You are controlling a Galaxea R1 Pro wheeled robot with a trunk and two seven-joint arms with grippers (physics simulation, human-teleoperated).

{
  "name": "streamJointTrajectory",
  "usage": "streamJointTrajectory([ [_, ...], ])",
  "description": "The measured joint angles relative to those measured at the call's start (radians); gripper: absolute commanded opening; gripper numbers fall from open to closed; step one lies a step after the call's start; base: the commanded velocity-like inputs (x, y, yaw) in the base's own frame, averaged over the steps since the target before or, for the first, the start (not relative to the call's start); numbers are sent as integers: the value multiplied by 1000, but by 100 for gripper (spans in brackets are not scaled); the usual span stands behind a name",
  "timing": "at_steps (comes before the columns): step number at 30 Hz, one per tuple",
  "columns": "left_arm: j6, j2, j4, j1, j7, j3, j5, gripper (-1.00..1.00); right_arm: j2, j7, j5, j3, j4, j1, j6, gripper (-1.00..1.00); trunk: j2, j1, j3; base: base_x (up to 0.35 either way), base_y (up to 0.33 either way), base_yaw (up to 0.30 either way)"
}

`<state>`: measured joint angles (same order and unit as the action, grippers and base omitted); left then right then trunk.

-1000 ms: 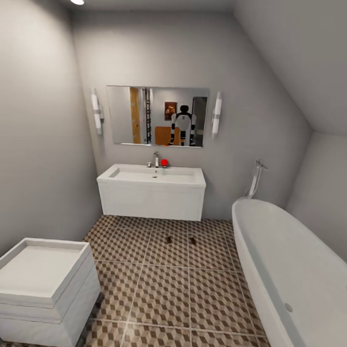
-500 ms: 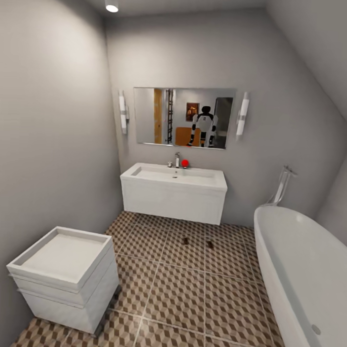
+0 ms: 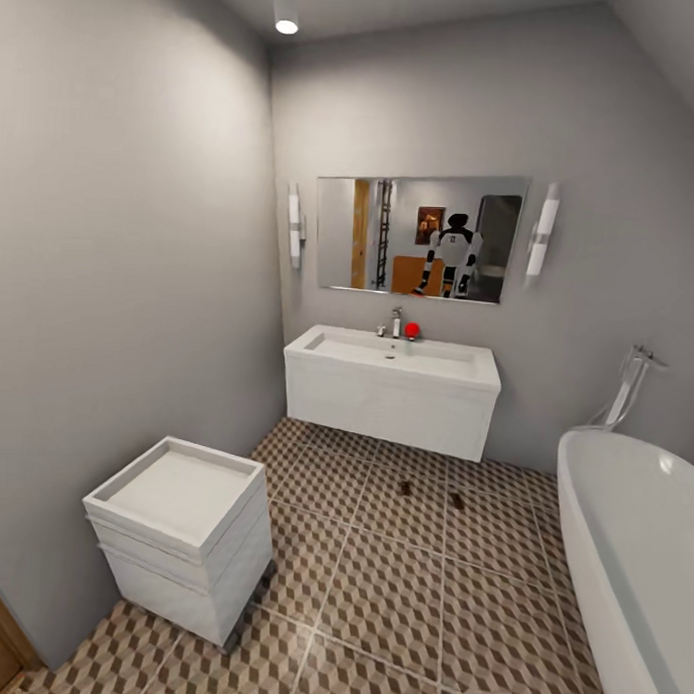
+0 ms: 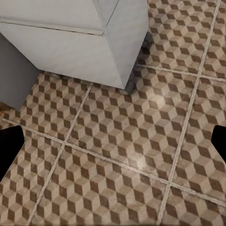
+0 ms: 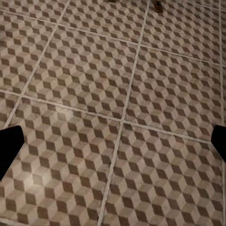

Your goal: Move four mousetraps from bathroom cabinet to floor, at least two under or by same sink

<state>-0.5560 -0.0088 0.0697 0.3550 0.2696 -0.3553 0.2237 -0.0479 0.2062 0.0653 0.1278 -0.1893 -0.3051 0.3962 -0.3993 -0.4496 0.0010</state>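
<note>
Both grippers, left point(image 4: 113, 146) and right point(image 5: 113, 150), hang spread wide and empty above the bathroom floor point(image 3: 418, 600). Two mousetraps point(image 3: 406, 486) already lie on the tiles just in front of the bathroom sink point(image 3: 392, 359); the low white cabinet point(image 3: 180, 536) stands by the wall. The traps look light, stiff and thin, probably best pinched across their long edges.
</note>
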Motion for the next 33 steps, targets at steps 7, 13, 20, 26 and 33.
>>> streamJointTrajectory([
  [7, 1, -2, 0, 0, 0, 0, 0, 100, 0, 0, 0, 0, 0, 0, 0, 100, 0, 0, 0, 0, 0, 285],
  [13, 1, -2, 0, 0, 0, 0, 0, 100, 0, 0, 0, 0, 0, 0, 0, 100, 0, 0, 0, 0, 0, 285],
  [20, 1, -2, 0, 0, 0, 0, 0, 100, 0, 0, 0, 0, 0, 0, 0, 100, 0, 0, 0, 0, 0, 285],
  [26, 1, -2, 0, -1, 0, 0, 0, 100, 0, 0, 0, 0, 0, 0, 0, 100, 0, 0, 0, 0, 0, 285],
  [33, 1, -2, 0, 0, 0, 0, 0, 100, 0, 0, 0, 0, 0, 0, 0, 100, 0, 0, 0, 0, 0, 285],
])
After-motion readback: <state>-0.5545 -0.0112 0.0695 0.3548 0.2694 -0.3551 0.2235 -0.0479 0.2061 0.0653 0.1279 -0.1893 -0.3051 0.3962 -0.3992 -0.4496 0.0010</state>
